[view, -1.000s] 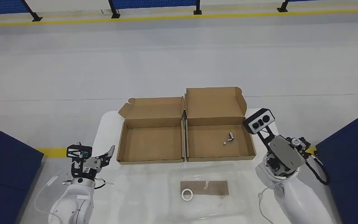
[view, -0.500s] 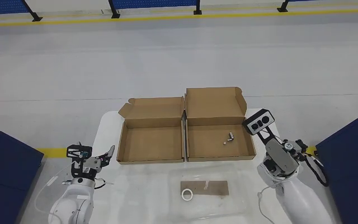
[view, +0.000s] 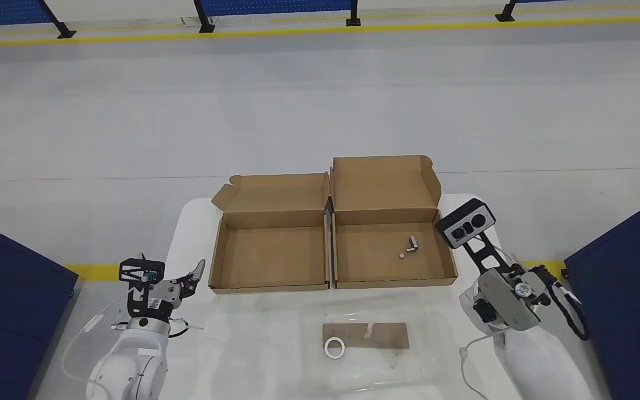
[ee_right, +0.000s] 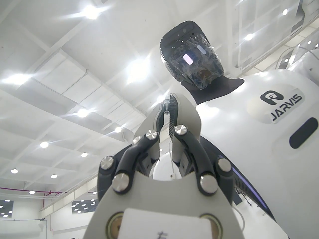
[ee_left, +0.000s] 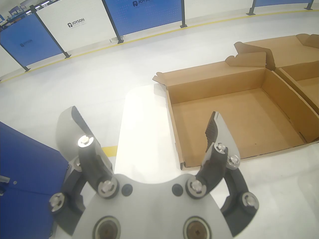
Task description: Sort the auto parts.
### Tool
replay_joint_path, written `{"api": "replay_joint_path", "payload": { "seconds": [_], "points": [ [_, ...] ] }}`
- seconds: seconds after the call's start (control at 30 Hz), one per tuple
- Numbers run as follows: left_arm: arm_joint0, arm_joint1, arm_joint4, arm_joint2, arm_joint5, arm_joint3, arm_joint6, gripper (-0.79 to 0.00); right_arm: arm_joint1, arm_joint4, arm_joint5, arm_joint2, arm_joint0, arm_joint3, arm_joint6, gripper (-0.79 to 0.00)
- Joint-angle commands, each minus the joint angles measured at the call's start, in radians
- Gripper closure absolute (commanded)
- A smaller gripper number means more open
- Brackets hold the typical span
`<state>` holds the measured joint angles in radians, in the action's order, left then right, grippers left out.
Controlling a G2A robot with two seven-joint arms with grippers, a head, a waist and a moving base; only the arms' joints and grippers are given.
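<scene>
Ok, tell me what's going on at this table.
The robot is sorting auto parts into two open cardboard boxes. The left box is empty; the right box holds a small metal part. A white ring and brown strip lie on the table. The left gripper hangs open and empty; the right gripper is shut, pointing up.

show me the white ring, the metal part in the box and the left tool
white ring (view: 328, 348), top view, on its band
metal part (view: 413, 241), top view, on its middle
left tool (ee_left: 145, 113), left wrist view, midway between its open fingertips
</scene>
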<state>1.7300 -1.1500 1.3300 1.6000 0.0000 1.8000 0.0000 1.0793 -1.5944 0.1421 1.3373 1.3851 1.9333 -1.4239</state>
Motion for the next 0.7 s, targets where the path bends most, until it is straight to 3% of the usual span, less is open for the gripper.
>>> {"api": "replay_joint_path", "payload": {
  "seconds": [0.0,0.2,0.33,0.67],
  "points": [
    [0.0,0.0,0.0,0.0,0.0,0.0,0.0,-0.785,0.0,0.0,0.0,0.0,0.0,0.0,0.0,0.0],
    [0.0,0.0,0.0,0.0,0.0,0.0,0.0,-0.785,0.0,0.0,0.0,0.0,0.0,0.0,0.0,0.0],
    [0.0,0.0,0.0,0.0,0.0,0.0,0.0,-0.785,-0.007,0.089,0.005,0.056,0.023,-0.013,0.03,0.0],
    [0.0,0.0,0.0,0.0,0.0,0.0,0.0,-0.785,-0.05,0.566,-0.035,0.292,0.141,-0.136,-0.026,0.0]
  ]
}}
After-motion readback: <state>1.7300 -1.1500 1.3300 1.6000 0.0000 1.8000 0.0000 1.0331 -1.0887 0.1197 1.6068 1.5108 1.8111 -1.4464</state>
